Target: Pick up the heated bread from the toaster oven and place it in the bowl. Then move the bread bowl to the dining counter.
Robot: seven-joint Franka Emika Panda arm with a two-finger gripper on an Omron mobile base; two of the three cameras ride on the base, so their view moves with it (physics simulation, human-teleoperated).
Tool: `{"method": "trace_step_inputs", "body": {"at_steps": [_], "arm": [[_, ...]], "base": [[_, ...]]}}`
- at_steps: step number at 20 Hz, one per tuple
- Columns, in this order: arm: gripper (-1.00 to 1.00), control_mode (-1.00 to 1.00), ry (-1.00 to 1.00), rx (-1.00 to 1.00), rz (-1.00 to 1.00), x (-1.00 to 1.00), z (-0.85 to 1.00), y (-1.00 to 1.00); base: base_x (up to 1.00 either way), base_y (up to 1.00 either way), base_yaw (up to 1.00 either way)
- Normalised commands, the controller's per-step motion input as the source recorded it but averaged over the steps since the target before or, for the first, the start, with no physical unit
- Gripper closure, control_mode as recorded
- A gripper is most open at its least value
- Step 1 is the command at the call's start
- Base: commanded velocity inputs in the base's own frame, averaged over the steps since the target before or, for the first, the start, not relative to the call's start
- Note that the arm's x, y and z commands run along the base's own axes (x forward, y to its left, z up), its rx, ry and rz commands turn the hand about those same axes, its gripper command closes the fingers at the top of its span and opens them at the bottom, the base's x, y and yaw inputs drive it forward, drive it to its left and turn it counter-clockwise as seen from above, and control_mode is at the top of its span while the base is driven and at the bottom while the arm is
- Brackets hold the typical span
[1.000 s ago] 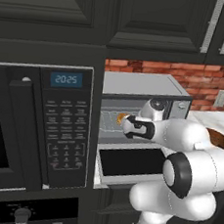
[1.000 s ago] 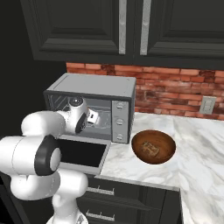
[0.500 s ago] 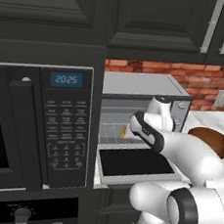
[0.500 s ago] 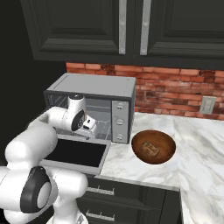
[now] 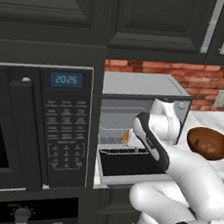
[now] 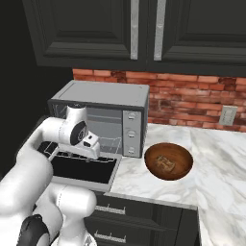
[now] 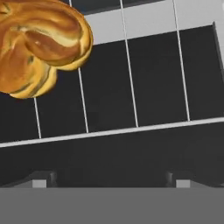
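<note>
Bread [image 7: 39,46] lies on the wire rack [image 7: 131,87] inside the toaster oven [image 6: 103,113], door dropped open. Gripper [image 7: 111,177] spread wide, empty, just short of it. Bowl [image 6: 168,161] on the counter [image 6: 211,158] beside the oven.

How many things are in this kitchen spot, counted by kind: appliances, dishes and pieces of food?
Appliances: 3, the toaster oven, the microwave and the oven below it
Dishes: 1, the bowl
Food: 1, the bread on the oven rack
Total: 5
</note>
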Motion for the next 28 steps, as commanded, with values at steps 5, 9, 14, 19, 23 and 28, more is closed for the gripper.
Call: {"method": "trace_step_inputs", "body": {"at_steps": [5, 9, 14, 19, 23, 28], "arm": [[-1.0, -1.0, -0.11, 0.0, -0.05, 0.21, 0.85, 0.35], [-1.0, -1.0, 0.0, 0.02, -0.23, 0.59, 0.14, 0.3], [-1.0, -1.0, 0.0, 0.01, -0.2, 0.35, -0.31, 0.18], [-1.0, -1.0, -0.01, -0.02, -0.09, 0.28, -0.28, 0.18], [-1.0, -1.0, -0.03, -0.06, 0.0, 0.26, -0.36, 0.03], [-1.0, -1.0, -0.04, -0.05, 0.0, 0.24, -0.22, 0.03]], "base": [[0.0, 0.0, 0.0], [0.0, 0.0, 0.0], [0.0, 0.0, 0.0], [0.0, 0.0, 0.0], [0.0, 0.0, 0.0], [0.0, 0.0, 0.0]]}}
